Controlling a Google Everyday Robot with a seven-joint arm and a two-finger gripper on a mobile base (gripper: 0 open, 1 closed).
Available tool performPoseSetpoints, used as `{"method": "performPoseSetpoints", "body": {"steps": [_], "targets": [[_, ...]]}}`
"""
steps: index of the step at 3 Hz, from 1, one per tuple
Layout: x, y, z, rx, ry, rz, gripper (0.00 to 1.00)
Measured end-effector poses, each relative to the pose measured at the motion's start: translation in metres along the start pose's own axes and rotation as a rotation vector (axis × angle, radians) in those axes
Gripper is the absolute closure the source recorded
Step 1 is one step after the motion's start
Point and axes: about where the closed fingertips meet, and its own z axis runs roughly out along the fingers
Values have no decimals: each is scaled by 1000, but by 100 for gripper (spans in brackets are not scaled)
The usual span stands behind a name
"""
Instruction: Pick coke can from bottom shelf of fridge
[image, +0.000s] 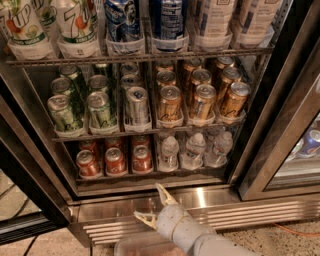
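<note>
Three red coke cans with silver tops stand at the front of the bottom shelf of the fridge, on its left side: one, one and one. More red cans sit behind them. My gripper is below the shelf, in front of the fridge's ribbed steel base, under the rightmost front red can. It is open and empty, fingers spread wide and pointing up and left.
Small clear water bottles fill the right side of the bottom shelf. The rack above holds green cans, a silver can and gold-orange cans. Large bottles stand on the top rack. The glass door hangs open at left.
</note>
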Motion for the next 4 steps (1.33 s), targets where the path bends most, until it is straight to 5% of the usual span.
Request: {"method": "performPoseSetpoints", "body": {"steps": [4], "targets": [[-2, -30, 60, 278, -134, 147, 38]]}}
